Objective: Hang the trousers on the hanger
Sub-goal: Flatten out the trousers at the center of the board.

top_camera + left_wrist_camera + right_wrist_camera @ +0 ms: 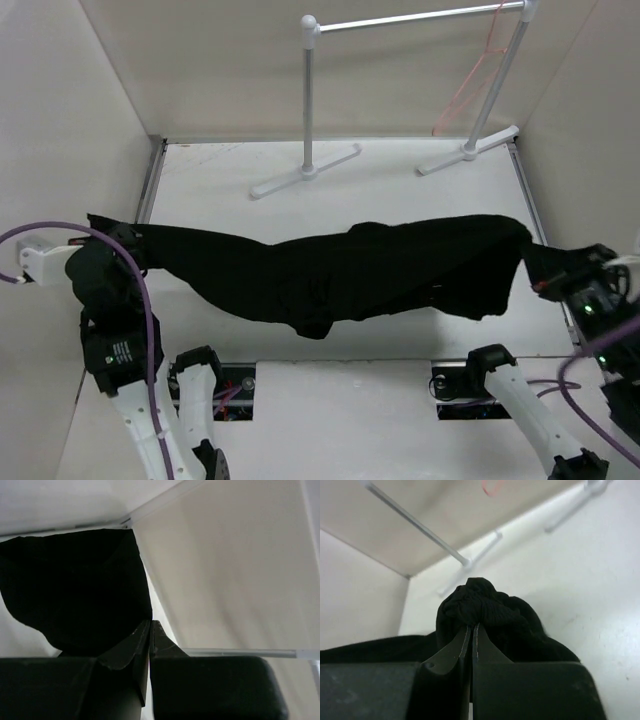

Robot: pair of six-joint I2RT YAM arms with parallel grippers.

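The black trousers [350, 265] stretch sideways across the middle of the table, with a fold sagging down in the centre. At their left end my left gripper [135, 240] is shut on the fabric. The left wrist view shows the cloth [75, 590] spreading up and to the left from the closed tips [150, 622]. My right gripper [538, 265] pinches the right end, and a bunched knot of cloth [485, 605] sits just beyond its closed tips [471, 626]. The pink-orange hanger [470, 85] hangs from the right end of the rack's bar, far from both grippers.
A white tube rack [310, 100] stands at the back of the table on two flat feet, its bar running to the right. Beige walls close in the left, back and right sides. Both arm bases sit at the near edge.
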